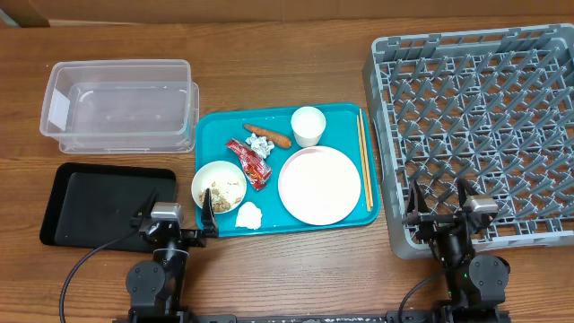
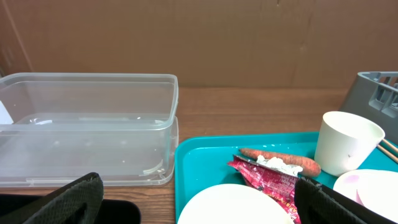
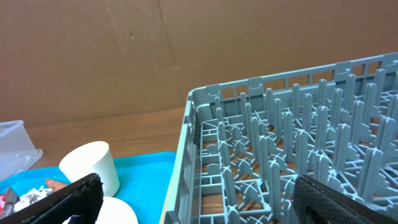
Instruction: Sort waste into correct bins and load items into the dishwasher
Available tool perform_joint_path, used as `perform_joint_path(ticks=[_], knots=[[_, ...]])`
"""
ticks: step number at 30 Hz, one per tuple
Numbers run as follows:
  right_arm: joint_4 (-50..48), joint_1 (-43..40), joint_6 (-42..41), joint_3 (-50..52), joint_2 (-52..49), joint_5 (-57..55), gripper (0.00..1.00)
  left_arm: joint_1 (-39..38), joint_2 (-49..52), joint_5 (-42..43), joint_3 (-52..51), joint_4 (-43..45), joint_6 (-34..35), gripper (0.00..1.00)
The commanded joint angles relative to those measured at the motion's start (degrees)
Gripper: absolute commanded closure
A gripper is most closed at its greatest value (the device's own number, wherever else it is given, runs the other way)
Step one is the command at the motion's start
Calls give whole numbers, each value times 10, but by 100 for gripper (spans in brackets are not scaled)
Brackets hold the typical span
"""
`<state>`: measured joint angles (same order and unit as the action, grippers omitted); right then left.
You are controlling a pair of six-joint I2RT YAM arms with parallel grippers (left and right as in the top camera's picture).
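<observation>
On the teal tray (image 1: 213,130) lie a red wrapper (image 1: 250,162), an orange stick (image 1: 267,135) with a paper scrap (image 1: 261,144), another scrap (image 1: 248,214), a white bowl (image 1: 219,186) of crumbs, a pink plate (image 1: 319,185), a cup (image 1: 308,126) and chopsticks (image 1: 365,161). The clear tub (image 1: 119,103) and black tray (image 1: 103,205) sit to the left, the grey rack (image 1: 484,126) to the right. My left gripper (image 1: 173,218) (image 2: 199,199) is open, raised, at the bowl's left rim. My right gripper (image 1: 439,211) (image 3: 199,199) is open at the rack's near left corner (image 3: 205,155).
A brown cardboard wall (image 2: 199,37) closes off the far side of the wooden table (image 1: 296,269). Black cables (image 1: 81,269) trail from both arm bases at the front edge.
</observation>
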<state>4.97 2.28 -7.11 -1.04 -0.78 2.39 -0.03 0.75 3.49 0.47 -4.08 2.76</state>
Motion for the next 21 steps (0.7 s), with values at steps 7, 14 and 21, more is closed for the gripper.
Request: perform_joint_path(ticks=[7, 14, 21], knots=[[-7, -2, -4, -3, 5, -16, 0, -3, -5, 4, -2, 11, 19, 0], [4, -2, -4, -63, -15, -30, 0, -3, -4, 2, 23, 11, 29, 0], [61, -2, -3, -197, -127, -30, 0, -3, 57, 4, 106, -37, 37, 0]])
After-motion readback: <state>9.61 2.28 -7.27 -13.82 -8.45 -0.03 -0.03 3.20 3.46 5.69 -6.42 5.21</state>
